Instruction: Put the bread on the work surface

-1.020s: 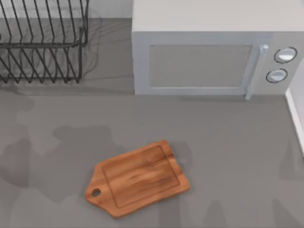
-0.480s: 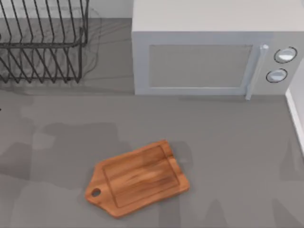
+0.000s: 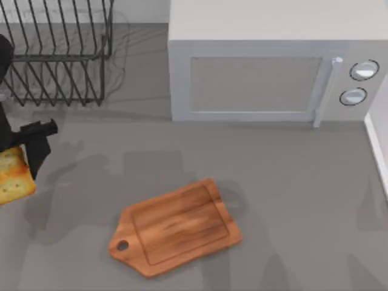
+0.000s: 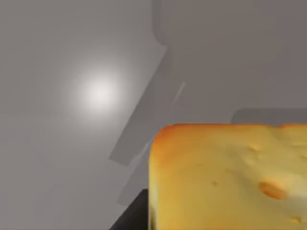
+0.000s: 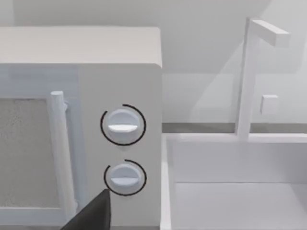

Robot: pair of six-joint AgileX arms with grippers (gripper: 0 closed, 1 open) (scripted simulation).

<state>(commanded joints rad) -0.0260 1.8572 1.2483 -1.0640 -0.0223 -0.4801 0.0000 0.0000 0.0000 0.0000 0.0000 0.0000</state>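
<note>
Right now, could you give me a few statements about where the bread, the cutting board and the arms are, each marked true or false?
1. The bread lies on the wooden cutting board. False: it is at the table's left edge, apart from the board, at the left gripper.
2. The board's surface is bare. True.
3. The microwave door is open. False: it is closed.
4. The board's handle points toward the table's left. True.
5. A dish rack stands left of the microwave. True.
6. The right wrist view faces the dish rack. False: it faces the microwave's two dials.
</note>
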